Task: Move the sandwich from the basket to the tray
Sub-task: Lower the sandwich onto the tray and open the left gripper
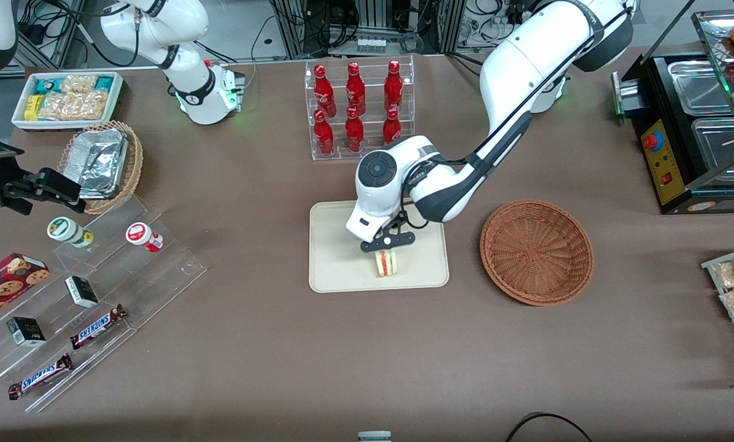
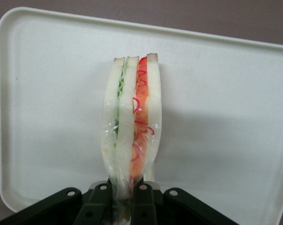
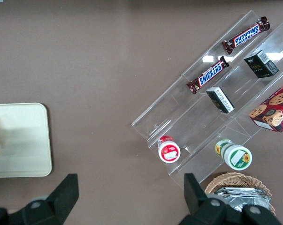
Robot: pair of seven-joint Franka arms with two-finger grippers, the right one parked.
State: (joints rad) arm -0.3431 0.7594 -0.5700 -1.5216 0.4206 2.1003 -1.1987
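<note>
With our hand (image 1: pixel 387 247) clamped on the sandwich (image 1: pixel 386 263) (standing edge-up on the tray (image 1: pixel 336 258)), we judge release may topple it.

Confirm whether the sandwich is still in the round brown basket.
No. The sandwich stands over the tray, pinched by the gripper; the basket holds nothing.

Left arm reaches in from 1 o'clock, elbow bent, wrist pointing down. Gripper (image 1: pixel 387 248) low over the tray (image 1: pixel 336 270), fingers (image 2: pixel 103 199) clamped on the sandwich (image 1: pixel 387 263).
</note>
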